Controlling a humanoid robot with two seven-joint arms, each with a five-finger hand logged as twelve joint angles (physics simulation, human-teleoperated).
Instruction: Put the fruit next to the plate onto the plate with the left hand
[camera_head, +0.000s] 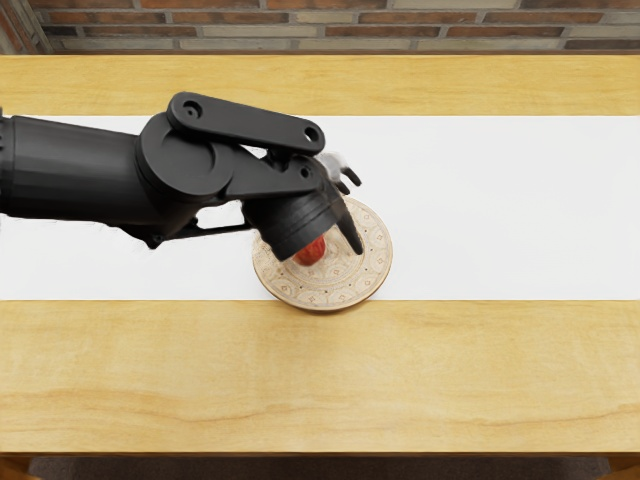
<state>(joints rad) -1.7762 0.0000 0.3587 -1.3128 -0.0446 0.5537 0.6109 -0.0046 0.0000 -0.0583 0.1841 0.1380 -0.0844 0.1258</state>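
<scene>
Head view: the left arm reaches in from the picture's left edge, black and bulky, and ends in the left hand (318, 205) poised over the far-left part of a round patterned plate (368, 268). A red fruit (312, 252) shows just under the hand, within the plate's rim and left of its middle. Most of the fruit is hidden by the hand, so I cannot tell how far the hand is open or whether it grips the fruit. The plate lies on a white strip (500, 200) running across the wooden desk (320, 380), its near edge at the strip's border. A brick wall (400, 20) stands behind.
</scene>
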